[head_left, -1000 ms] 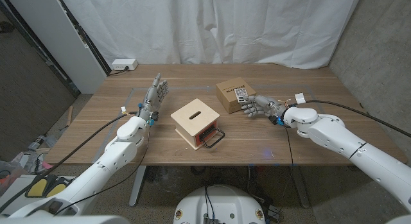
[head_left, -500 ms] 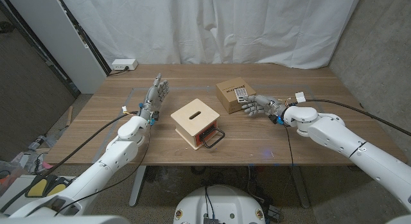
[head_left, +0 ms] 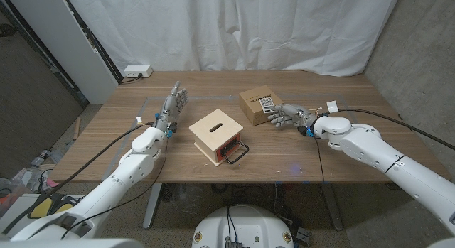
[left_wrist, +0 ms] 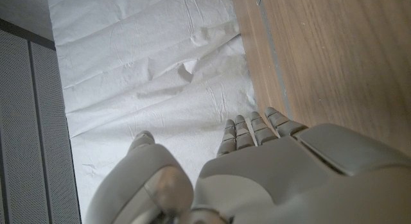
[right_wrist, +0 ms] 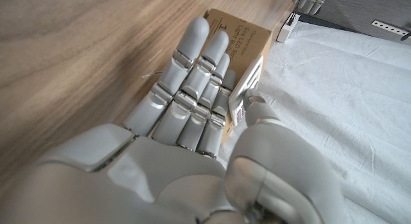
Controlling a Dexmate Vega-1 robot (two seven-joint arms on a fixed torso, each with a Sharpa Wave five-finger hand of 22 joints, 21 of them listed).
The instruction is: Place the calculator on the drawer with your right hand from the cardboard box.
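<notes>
While the calculator (head_left: 264, 104) lies on top of the cardboard box (head_left: 256, 107), toward the far right of the counter (head_left: 334, 145), we find the right robot hand (head_left: 281, 117) directly at the box's near-right side, its fingers (right_wrist: 192, 76) extended together toward the box. In the right wrist view the thumb (right_wrist: 257, 112) appears to touch the calculator's near edge while the fingers lie alongside the box wall; whether this amounts to a firm pinch we cannot tell, and we judge that no lift has begun. The calculator lies just ahead of the fingertips, toward the far left of the right robot hand, with its long axis running roughly across the line of the fingers. The right robot hand is plainly the nearer one: the left robot hand (head_left: 170, 106) stands upright, fingers straight and holding nothing, well apart on the other side of the drawer (head_left: 216, 134). The drawer, a pale wooden box with a black handle (head_left: 236, 153), sits between the two robot hands, to the near left of the cardboard box.
</notes>
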